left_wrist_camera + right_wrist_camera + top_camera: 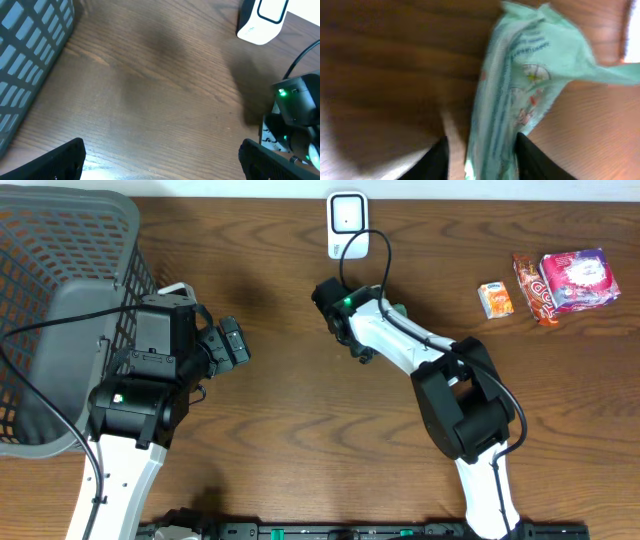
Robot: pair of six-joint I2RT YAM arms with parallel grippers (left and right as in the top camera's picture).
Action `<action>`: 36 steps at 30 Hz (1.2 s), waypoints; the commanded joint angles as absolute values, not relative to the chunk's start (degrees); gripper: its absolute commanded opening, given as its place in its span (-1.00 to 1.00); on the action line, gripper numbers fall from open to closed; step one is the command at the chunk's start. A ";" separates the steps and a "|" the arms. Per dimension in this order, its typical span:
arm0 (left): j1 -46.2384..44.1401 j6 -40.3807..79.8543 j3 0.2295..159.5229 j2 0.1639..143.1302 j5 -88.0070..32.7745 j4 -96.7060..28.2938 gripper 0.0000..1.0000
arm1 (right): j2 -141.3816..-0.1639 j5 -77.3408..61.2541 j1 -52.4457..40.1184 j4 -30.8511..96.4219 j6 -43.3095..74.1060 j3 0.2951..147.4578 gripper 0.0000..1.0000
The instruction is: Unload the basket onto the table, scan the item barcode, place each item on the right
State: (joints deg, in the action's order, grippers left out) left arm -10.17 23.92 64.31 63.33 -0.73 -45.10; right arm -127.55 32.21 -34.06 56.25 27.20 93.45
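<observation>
The brown wood surface [300,440] has a big gray basket [70,240] on its left side. Beside the basket, the left tool [232,343] hangs with its fingers wide apart and nothing in them. The right tool [481,145] is up near the white scanner [346,218] at the far edge. Its two fingers stand a little apart with a light green packet [520,85] between them. Wood shows in a gap beside one finger, so the hold looks loose.

The step in hand looks like letting go of the packet on the table to grip it anew. Next, the barcode side likely needs to face the scanner's window. No barcode shows.

A pink bag [578,278], a red-brown pack [533,292] and a small orange box [495,300] lie close together on the right. The green packet has blue print and a small drawing, too blurry to read.
</observation>
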 commanded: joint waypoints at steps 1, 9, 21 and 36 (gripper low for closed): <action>-9.93 23.18 64.69 63.40 -0.43 -45.21 0.96 | -127.07 23.46 -34.57 58.00 26.59 100.57 -0.03; -9.93 23.16 64.69 63.40 -0.43 -45.21 0.96 | -127.07 12.71 -29.61 68.07 20.93 118.41 0.40; -9.93 23.18 64.69 63.40 -0.43 -45.21 0.96 | -127.22 -5.08 -20.27 67.66 19.00 110.87 0.19; -9.93 23.18 64.69 63.40 -0.43 -45.21 0.95 | -127.09 -6.15 -22.44 53.17 21.80 97.14 -0.89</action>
State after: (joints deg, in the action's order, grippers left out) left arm -10.17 23.92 64.31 63.33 -0.75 -45.12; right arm -127.39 -5.80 -22.26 53.41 21.12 96.38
